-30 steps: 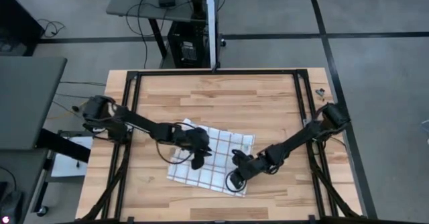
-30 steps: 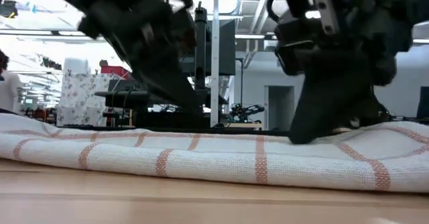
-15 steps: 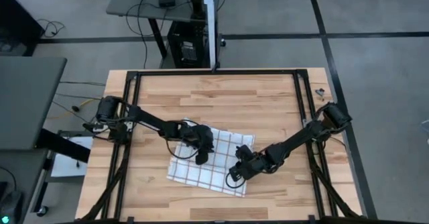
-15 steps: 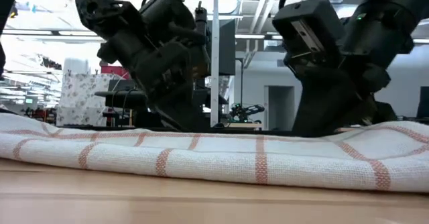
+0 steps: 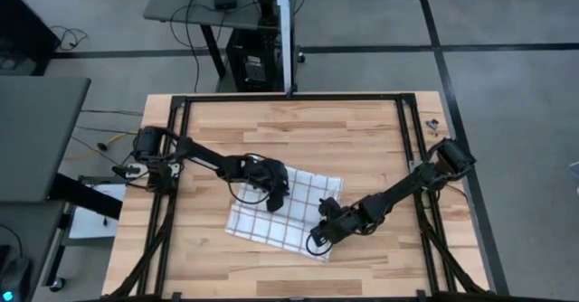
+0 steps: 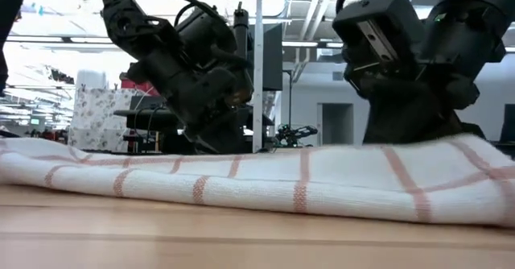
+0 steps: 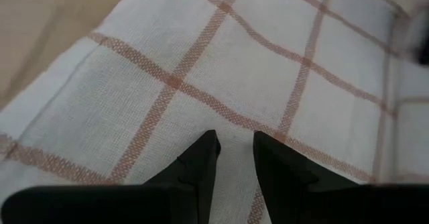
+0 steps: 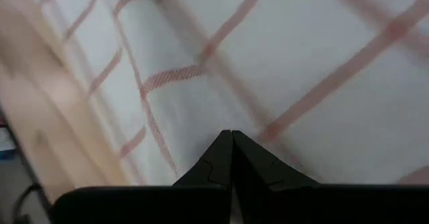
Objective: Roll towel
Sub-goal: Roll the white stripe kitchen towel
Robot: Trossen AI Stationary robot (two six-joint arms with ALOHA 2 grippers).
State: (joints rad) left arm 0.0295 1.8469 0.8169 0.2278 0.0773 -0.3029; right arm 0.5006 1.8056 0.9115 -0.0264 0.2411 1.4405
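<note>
I saw the towel [image 5: 282, 213] lying lower centre on the table [image 5: 362, 139], left gripper [image 5: 275, 200] above its upper-left part, right gripper [image 5: 318, 237] at its lower-right edge.

Overhead view evenly lit, soft shadows under both arms on the table [image 5: 362, 139]. Low view: bright ceiling lights behind, arms nearly silhouetted, near table edge out of focus. Right wrist view motion-blurred; left wrist view sharp, corners soft.
</note>
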